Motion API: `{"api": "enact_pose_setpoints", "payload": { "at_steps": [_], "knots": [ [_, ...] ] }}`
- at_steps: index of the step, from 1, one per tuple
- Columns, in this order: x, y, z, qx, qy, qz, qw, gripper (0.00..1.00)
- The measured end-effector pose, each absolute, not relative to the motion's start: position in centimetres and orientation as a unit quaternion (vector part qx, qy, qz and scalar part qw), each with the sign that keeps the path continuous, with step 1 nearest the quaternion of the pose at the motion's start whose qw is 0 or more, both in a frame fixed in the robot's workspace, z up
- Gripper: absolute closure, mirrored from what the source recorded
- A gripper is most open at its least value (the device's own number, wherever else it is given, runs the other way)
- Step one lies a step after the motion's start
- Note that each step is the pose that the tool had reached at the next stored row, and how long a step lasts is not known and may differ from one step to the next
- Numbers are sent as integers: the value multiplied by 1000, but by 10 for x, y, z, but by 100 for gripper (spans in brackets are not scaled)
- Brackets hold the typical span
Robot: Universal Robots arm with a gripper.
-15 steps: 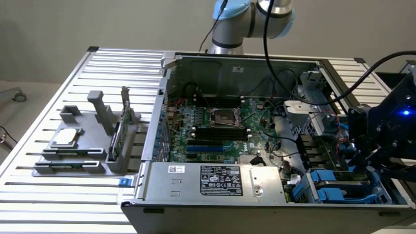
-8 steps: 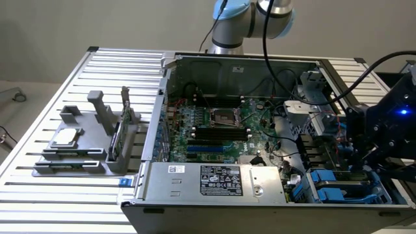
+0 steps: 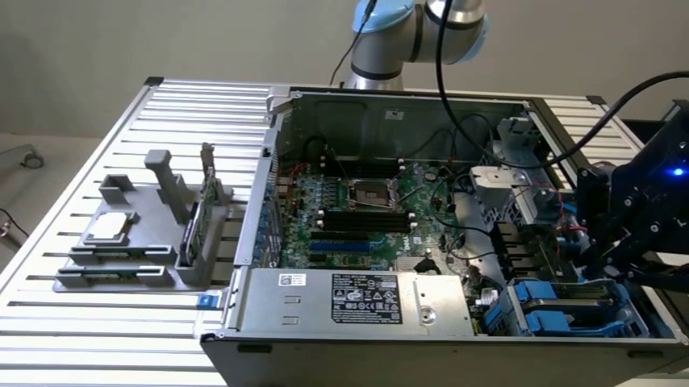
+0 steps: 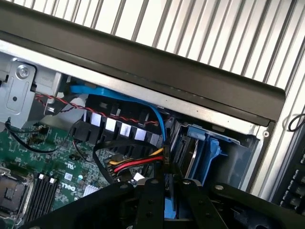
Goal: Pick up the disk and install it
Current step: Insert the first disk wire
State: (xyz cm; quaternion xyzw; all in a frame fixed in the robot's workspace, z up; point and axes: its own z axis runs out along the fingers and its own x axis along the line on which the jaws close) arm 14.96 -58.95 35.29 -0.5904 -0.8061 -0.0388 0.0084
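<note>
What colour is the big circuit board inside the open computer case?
Green. The circuit board shows best in the exterior view.

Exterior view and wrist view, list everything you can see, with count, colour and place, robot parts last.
table: one, silver slatted, under everything
computer case: one, grey, open, mid-table
motherboard: one, green, case floor
power supply: one, silver, case's near side
drives in blue carriers: about two, silver-grey and blue, case's near corner, exterior view's right
cables: several, black, red, blue, inside case
parts holder: one, grey, on table, exterior view's left
robot arm: one, grey-blue, behind case
pincer: one, black, above the drive carriers
</note>
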Motion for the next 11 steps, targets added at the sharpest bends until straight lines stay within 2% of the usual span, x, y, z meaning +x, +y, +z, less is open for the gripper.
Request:
{"api": "enact_pose_setpoints", "payload": {
  "at_steps": [11],
  "knots": [
    [149,-590,353,-601,-799,-19,-3,83]
  ]
}}
